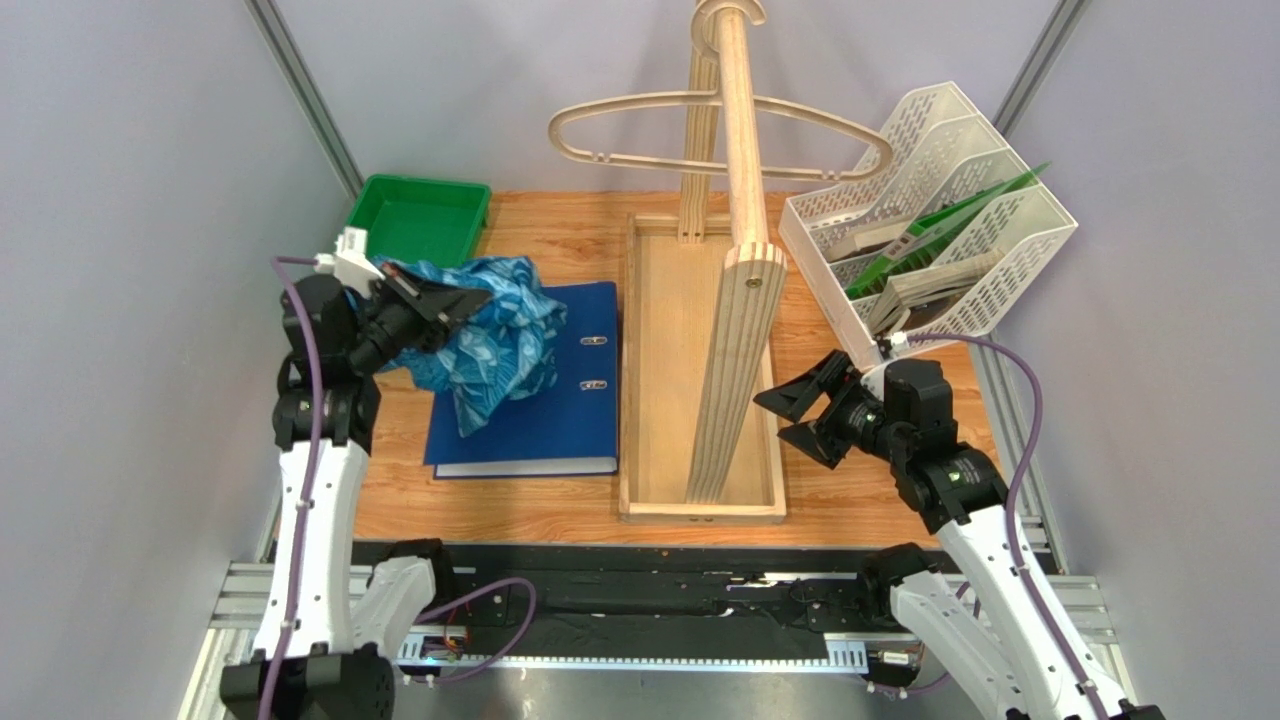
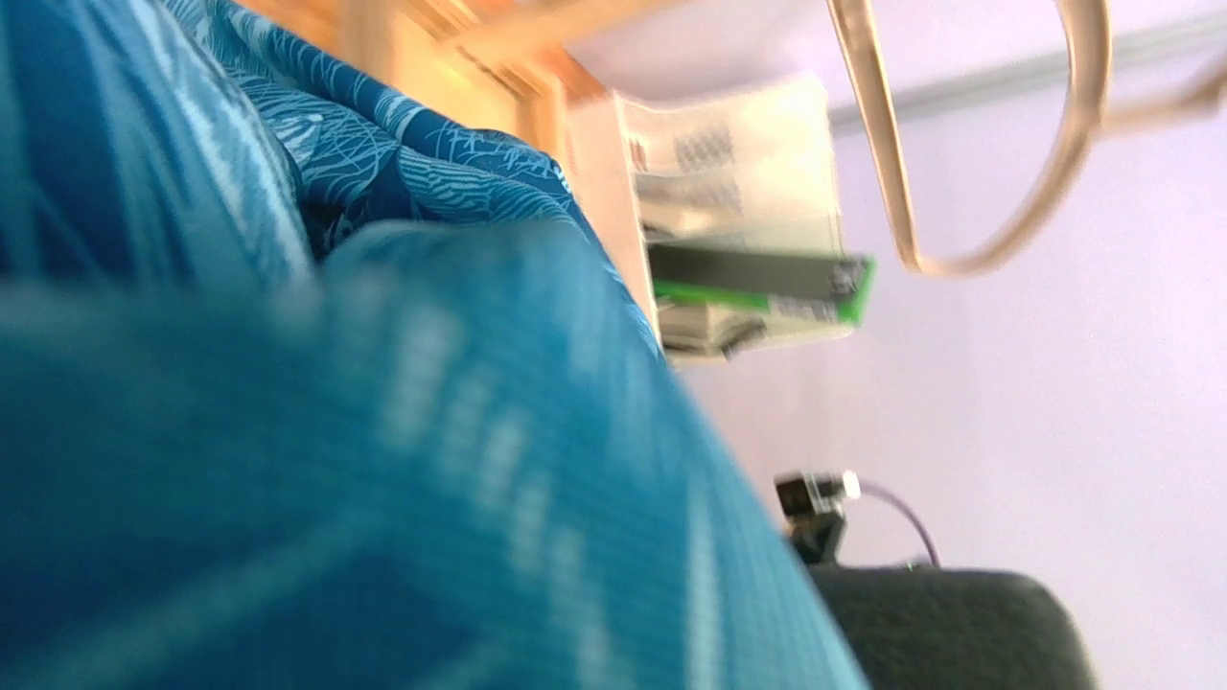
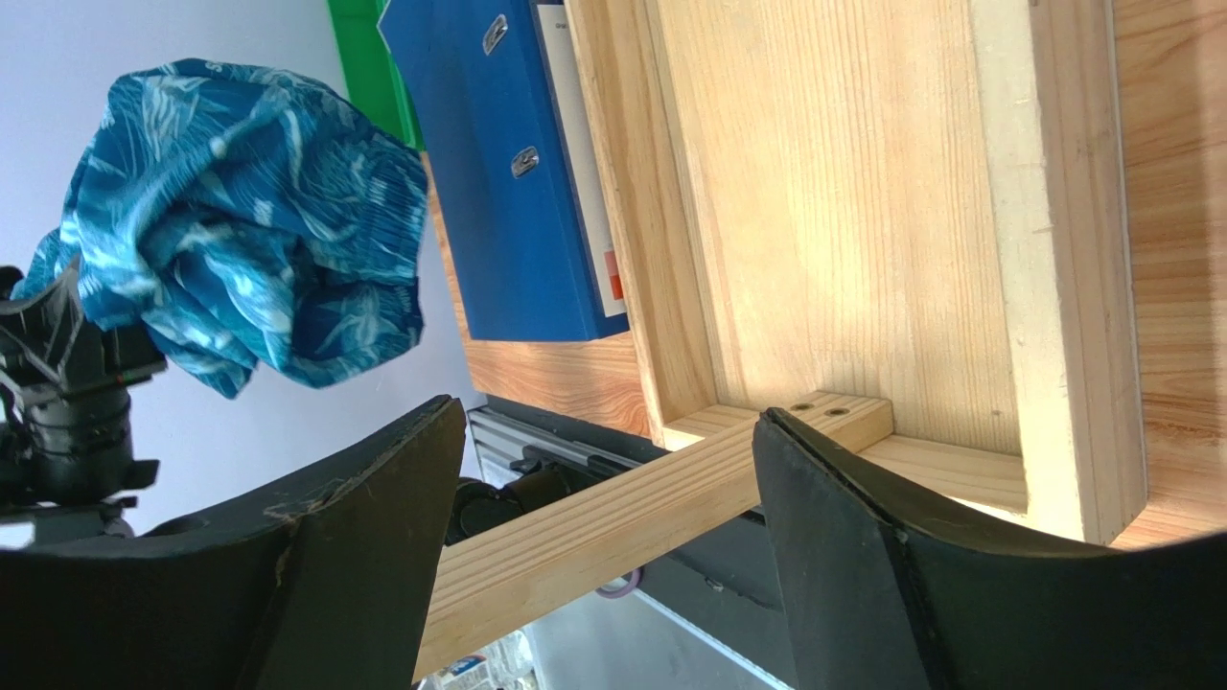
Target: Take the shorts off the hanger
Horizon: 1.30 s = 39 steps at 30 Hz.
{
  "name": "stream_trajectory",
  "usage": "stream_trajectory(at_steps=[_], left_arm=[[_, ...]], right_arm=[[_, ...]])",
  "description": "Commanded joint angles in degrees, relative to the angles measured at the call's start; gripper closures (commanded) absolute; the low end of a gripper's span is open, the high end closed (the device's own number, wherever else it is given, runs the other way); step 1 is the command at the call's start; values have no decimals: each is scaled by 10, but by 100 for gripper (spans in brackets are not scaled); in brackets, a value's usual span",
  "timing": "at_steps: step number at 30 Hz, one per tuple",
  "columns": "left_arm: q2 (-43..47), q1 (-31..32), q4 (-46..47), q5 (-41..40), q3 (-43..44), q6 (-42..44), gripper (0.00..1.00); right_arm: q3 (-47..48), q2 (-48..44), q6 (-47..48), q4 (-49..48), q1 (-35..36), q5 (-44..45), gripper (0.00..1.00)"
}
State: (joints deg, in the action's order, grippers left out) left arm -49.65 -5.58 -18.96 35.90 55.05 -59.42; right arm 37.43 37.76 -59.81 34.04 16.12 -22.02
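The blue printed shorts (image 1: 496, 338) hang bunched from my left gripper (image 1: 436, 308), which is shut on them above the left part of the table. They are off the hanger. The shorts fill the left wrist view (image 2: 360, 431) and hide the fingers there. They also show in the right wrist view (image 3: 245, 216). The thin light-wood hanger (image 1: 616, 105) hangs bare on the stand at the back and shows in the left wrist view (image 2: 886, 158). My right gripper (image 1: 793, 420) is open and empty beside the stand's base, its fingers spread wide in the right wrist view (image 3: 608, 424).
A dark-blue binder (image 1: 556, 405) lies flat under the shorts. A thick upright wooden stand (image 1: 736, 300) rises from a wooden tray base (image 1: 646, 375) mid-table. A green tray (image 1: 421, 218) sits back left and a white file rack (image 1: 939, 210) back right.
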Motion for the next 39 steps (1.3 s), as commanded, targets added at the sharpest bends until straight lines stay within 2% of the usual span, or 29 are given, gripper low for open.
stream_trajectory(at_steps=[1,4,7,11,16,20,23,25,29,34,39], left_arm=[[-84,-73,46,47,85,50,100],[-162,-87,66,19,130,61,100],[-235,-103,165,-8,142,27,100],[-357,-124,277,10,176,-38,100],[-541,-144,372,21,282,-99,100],[-660,-159,351,20,377,-91,100],[-703,-166,307,18,443,-57,100],[-702,-173,272,-2,453,-18,100],[-659,-180,176,-114,424,71,100],[-566,-187,221,-223,302,69,100],[-534,-186,183,-262,285,90,100]], right_arm=[[7,19,18,-3,-9,-2,22],[26,40,28,-5,-11,0,22],[53,63,44,-5,-12,12,22],[105,101,86,8,-17,25,22],[143,162,127,8,-32,8,21],[154,199,140,1,-60,-29,21],[147,216,145,-20,-82,-57,22],[144,224,148,-32,-97,-75,22],[148,238,160,-35,-108,-83,22],[145,239,166,-37,-112,-90,22],[134,222,170,-33,-121,-94,22]])
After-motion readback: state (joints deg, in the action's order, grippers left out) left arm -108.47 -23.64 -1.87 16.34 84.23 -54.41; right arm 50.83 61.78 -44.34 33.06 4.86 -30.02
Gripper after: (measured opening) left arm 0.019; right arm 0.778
